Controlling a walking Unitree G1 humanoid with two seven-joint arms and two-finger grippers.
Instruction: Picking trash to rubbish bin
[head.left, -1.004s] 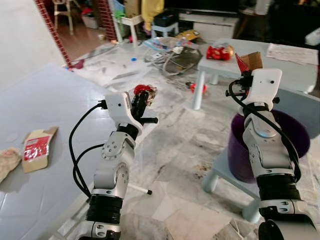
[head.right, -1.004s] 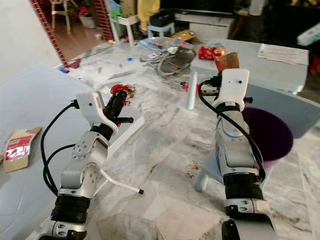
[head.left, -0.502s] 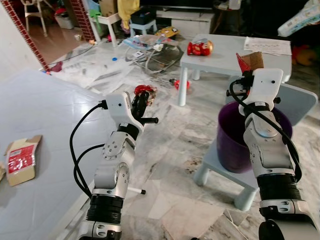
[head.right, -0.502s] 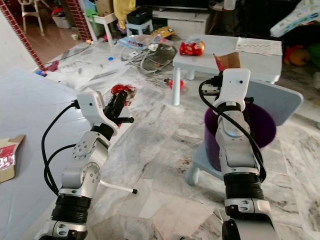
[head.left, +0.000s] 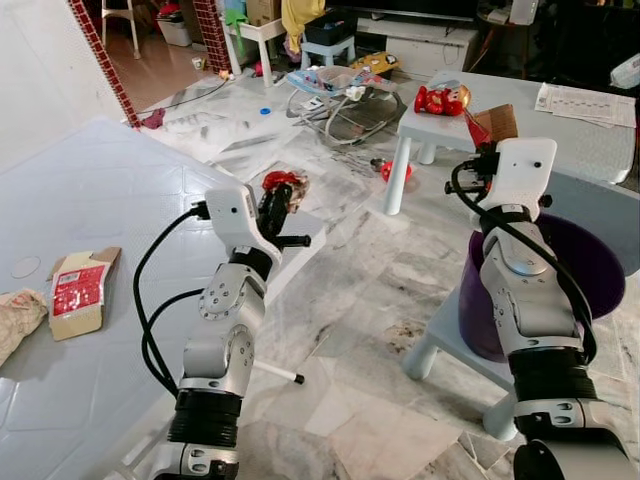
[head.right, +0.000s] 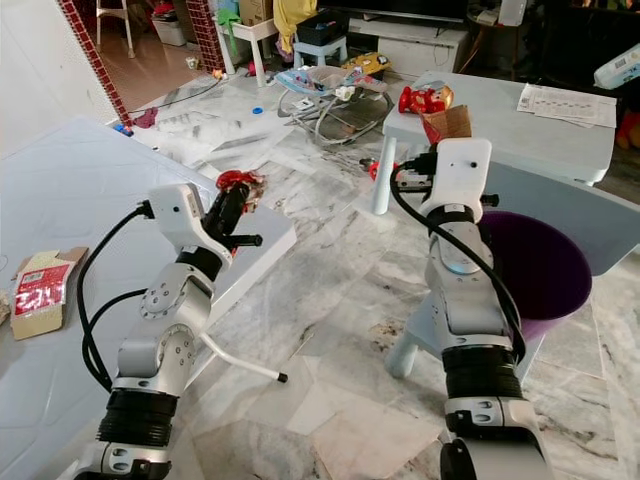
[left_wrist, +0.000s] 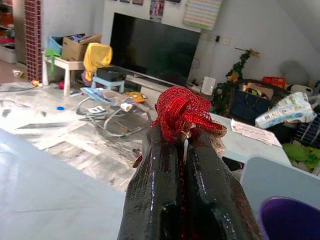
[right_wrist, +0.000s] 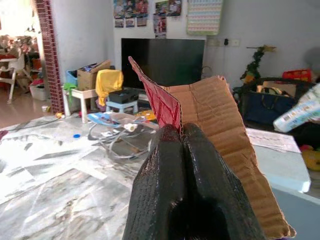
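Purple bin (head.left: 590, 270) lies right-forward. Right tool (right_wrist: 182, 131), clamped on cardboard scrap (right_wrist: 220, 130), sits nearest, just beside its rim; left tool (left_wrist: 184, 142), clamped on red mesh wad (left_wrist: 182, 111), well apart.

Left gripper (head.left: 283, 190) raised, jaws closed on red mesh (head.left: 281, 181). Right gripper (head.left: 482, 140) raised, pinching cardboard (head.left: 497, 122) beside purple bin (head.left: 590, 262). Bin on stool (head.left: 445, 340). Box (head.left: 77, 292) lies flat on pale surface (head.left: 110, 190). Marble floor (head.left: 370, 290) between arms.
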